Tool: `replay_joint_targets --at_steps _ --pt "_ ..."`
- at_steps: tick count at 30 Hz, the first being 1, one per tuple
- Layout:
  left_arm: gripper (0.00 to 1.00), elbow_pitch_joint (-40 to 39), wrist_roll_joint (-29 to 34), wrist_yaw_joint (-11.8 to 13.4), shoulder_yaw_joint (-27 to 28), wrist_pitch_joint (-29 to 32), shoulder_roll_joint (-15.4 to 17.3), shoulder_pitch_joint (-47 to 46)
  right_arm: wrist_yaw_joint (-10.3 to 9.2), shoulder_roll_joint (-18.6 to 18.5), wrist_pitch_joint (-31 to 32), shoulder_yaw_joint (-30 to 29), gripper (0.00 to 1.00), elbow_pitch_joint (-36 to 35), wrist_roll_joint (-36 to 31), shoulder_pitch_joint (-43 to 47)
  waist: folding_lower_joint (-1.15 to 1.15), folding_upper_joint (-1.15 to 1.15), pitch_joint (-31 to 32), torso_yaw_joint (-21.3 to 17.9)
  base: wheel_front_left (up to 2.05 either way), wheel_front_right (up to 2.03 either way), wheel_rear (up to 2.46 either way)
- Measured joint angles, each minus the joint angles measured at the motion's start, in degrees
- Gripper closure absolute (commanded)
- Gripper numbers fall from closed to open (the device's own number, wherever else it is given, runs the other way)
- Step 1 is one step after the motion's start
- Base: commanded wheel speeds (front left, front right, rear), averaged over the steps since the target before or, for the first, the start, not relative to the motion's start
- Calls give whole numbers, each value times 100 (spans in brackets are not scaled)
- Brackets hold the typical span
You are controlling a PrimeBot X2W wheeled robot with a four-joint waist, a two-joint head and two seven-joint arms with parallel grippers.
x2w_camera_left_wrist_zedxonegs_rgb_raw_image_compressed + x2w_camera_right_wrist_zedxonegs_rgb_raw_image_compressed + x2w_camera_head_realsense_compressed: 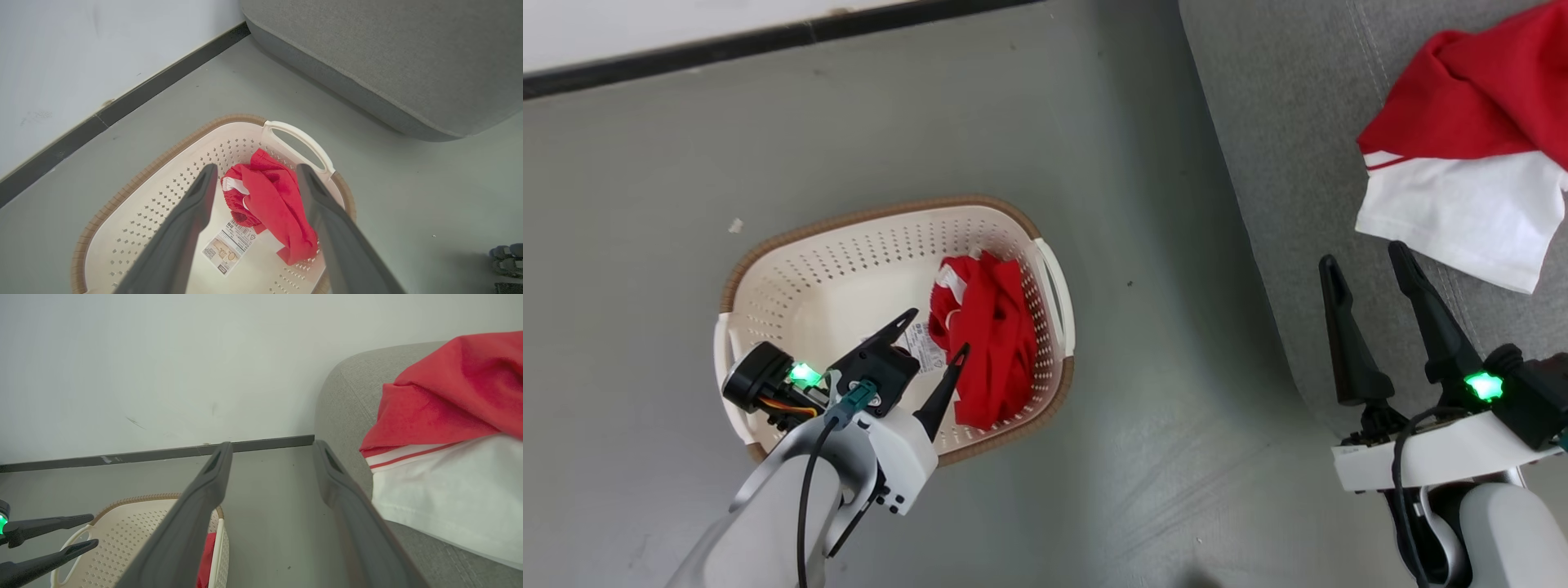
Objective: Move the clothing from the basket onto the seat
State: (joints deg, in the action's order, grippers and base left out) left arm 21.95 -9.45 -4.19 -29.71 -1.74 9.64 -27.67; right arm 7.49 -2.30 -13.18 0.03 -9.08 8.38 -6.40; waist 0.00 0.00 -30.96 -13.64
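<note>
A crumpled red garment [988, 343] [273, 204] lies against the right wall of the cream basket [849, 245] [135, 228] on the floor. My left gripper [935, 331] [255, 171] hovers open over the basket, its fingers framing the garment without touching it. A second garment [1470, 139] [445, 428], red with a white panel, lies on the grey seat [1282, 122] [388, 53] [347, 396] at the right. Just below that garment, my right gripper [1364, 261] [271, 447] stands open and empty over the seat's edge. The left gripper's fingers [61, 520] also appear in the right wrist view.
Grey floor [1143, 425] lies between basket and seat. A white wall with a dark skirting strip [768, 41] runs behind the basket. A paper label [229, 245] sits on the basket's floor beside the garment.
</note>
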Motion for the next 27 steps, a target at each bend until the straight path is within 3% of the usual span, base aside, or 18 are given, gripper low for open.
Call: replay_joint_targets --at_steps 27 --pt "0 693 200 71 64 -53 -24 -597 1 -1 -120 494 0 305 343 -1170 0 0 -1329 -744 0 0 0"
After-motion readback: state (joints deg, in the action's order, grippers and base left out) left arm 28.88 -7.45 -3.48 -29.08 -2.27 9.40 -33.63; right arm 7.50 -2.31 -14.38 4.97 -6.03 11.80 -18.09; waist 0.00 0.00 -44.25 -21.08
